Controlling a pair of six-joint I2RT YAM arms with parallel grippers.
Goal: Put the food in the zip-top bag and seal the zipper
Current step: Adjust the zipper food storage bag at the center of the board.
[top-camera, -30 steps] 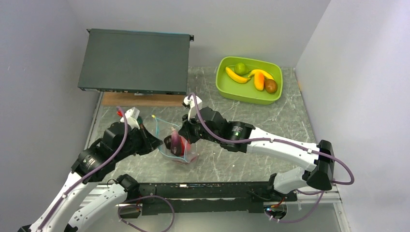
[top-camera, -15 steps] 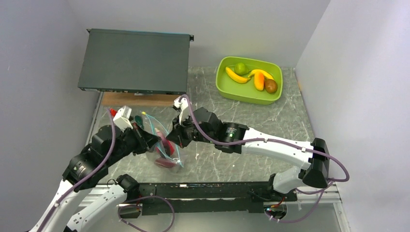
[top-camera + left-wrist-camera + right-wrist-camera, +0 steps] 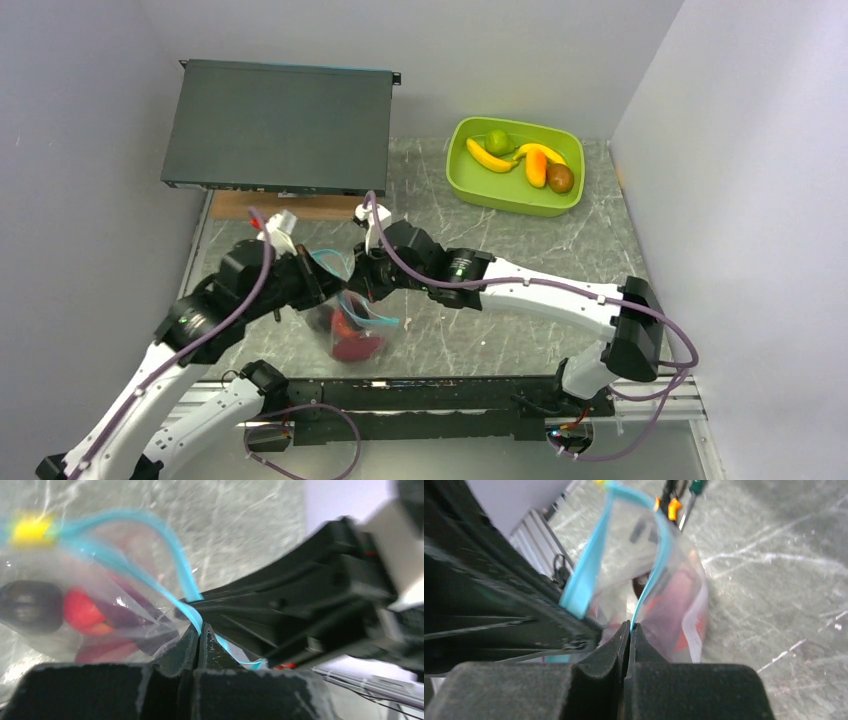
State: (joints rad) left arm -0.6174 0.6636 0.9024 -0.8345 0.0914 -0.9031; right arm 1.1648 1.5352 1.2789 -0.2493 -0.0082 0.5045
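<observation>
Left of centre, my left fingers (image 3: 199,639) and right fingers (image 3: 629,634) each pinch the teal zipper (image 3: 182,572) of the zip-top bag (image 3: 352,325) — red apple (image 3: 82,611) and eggplant (image 3: 30,605) inside, remaining food (image 3: 536,168) in the tub (image 3: 462,185) upper right

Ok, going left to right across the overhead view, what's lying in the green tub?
In the tub: banana → orange piece → kiwi. The lime overlaps the banana, and a second banana arches over the orange piece, so neither has a clear place in the order.
</observation>
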